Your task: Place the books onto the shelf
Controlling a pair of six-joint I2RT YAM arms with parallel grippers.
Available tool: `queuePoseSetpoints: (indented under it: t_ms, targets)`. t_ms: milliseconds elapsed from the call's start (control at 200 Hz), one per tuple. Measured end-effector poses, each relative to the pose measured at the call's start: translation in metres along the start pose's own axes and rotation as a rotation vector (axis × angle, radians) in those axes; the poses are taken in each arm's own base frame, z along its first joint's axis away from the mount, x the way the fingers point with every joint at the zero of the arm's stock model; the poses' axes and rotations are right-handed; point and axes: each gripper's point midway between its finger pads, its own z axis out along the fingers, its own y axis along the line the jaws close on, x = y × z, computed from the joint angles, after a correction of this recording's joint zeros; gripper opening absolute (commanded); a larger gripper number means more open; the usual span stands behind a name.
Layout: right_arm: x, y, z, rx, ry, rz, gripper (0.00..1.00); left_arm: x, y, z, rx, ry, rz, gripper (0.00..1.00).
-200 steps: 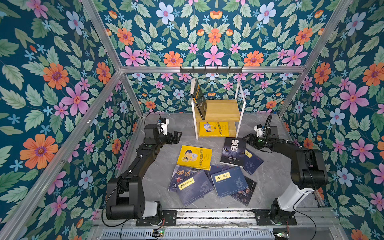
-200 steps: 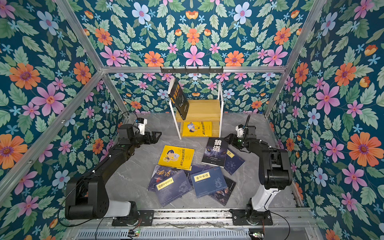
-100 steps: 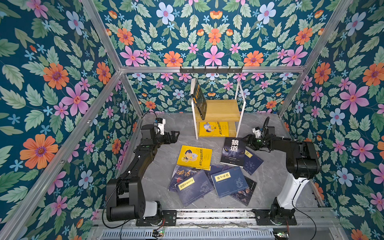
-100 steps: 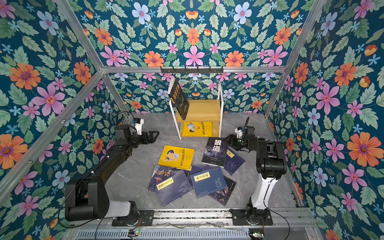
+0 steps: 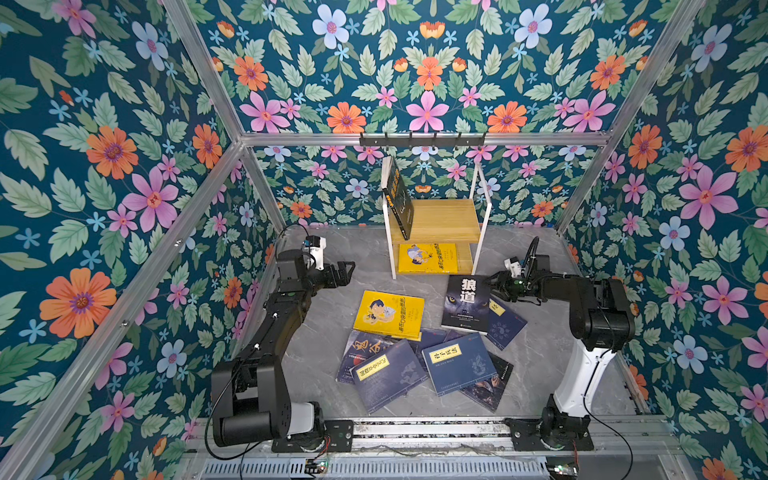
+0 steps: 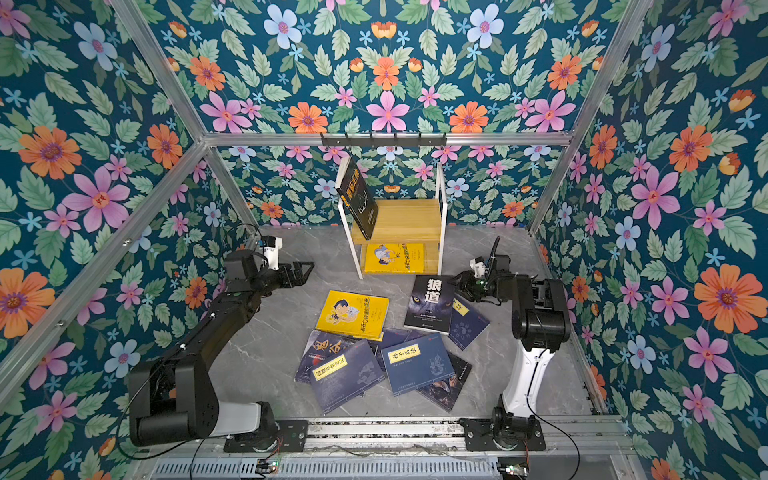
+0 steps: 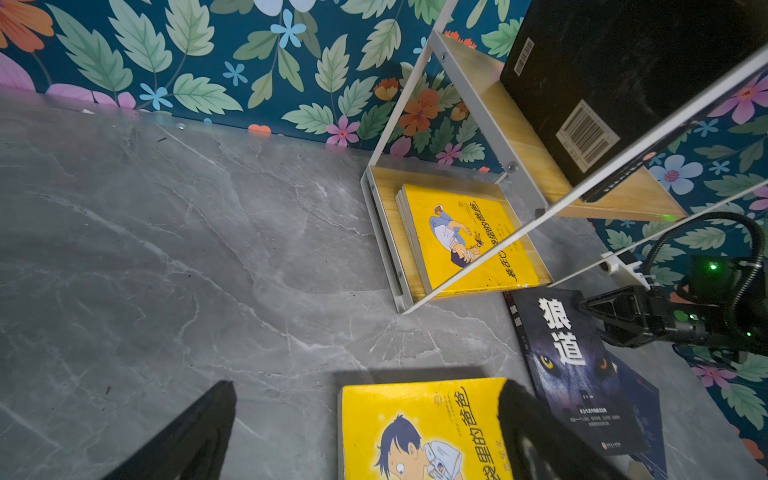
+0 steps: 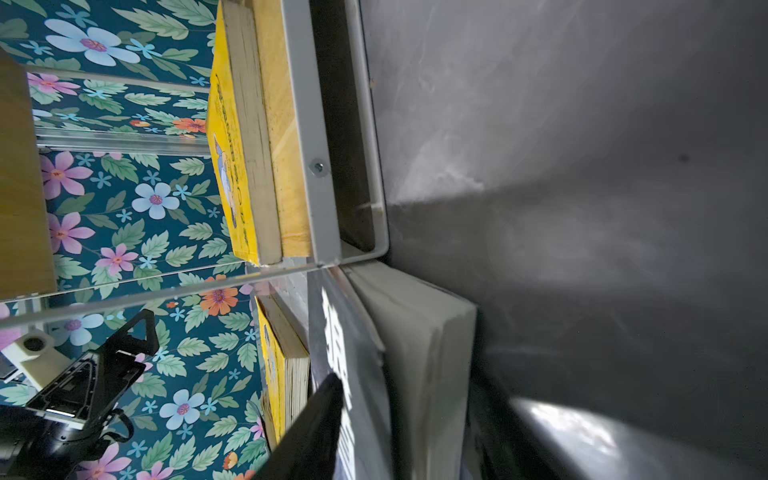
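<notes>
Both top views: the right fingers (image 5: 494,283) sit at the wolf book (image 5: 465,305), on its long open edge close to the corner nearest the shelf (image 5: 444,216). The book's long axis runs crosswise to their reach, and the right arm is plainly the nearer one (image 6: 459,283). The left fingers (image 5: 347,271) hang wide apart, well above the tabletop, clear of the yellow book (image 5: 390,313) lying flat on it.

Left wrist view: the yellow book (image 7: 419,432) lies straight ahead between the spread left fingers (image 7: 195,428), untouched.

Right wrist view: one of the right fingers (image 8: 316,415) lies on the wolf book's (image 8: 415,332) cover side, its partner on the underside. They straddle the page block, but whether they actually pinch it I cannot tell, since the frame cuts off the lower part of the fingers and of the book between them.
</notes>
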Motion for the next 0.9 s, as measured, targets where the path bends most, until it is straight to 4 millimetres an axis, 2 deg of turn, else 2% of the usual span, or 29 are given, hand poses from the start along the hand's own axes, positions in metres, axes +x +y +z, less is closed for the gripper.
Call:
queuePoseSetpoints:
  t_ms: [110,235,660,750,900]
  targets:
    - [0.0015,-0.004,-0.0031,-0.016,-0.004,0.025,0.37,-0.0008,0.0,-0.0015,-0.001,-0.004,0.001,1.0]
    - [0.0014,-0.001,-0.0031,-0.033,-0.003,0.027,0.47,-0.0027,0.0006,-0.0033,-0.003,-0.013,0.004,1.0]
    - [-0.0028,0.0036,0.0038,-0.087,0.035,0.048,0.5,-0.0066,0.0013,-0.0058,-0.005,-0.029,0.009,1.0]
    - [-0.0024,0.0041,0.0044,-0.094,0.041,0.049,0.49,-0.0057,0.0018,-0.0056,-0.006,-0.028,0.006,1.0]
    - [0.0018,0.0028,0.0047,-0.097,0.049,0.055,0.4,-0.0046,0.0022,-0.0055,-0.006,-0.027,0.004,1.0]
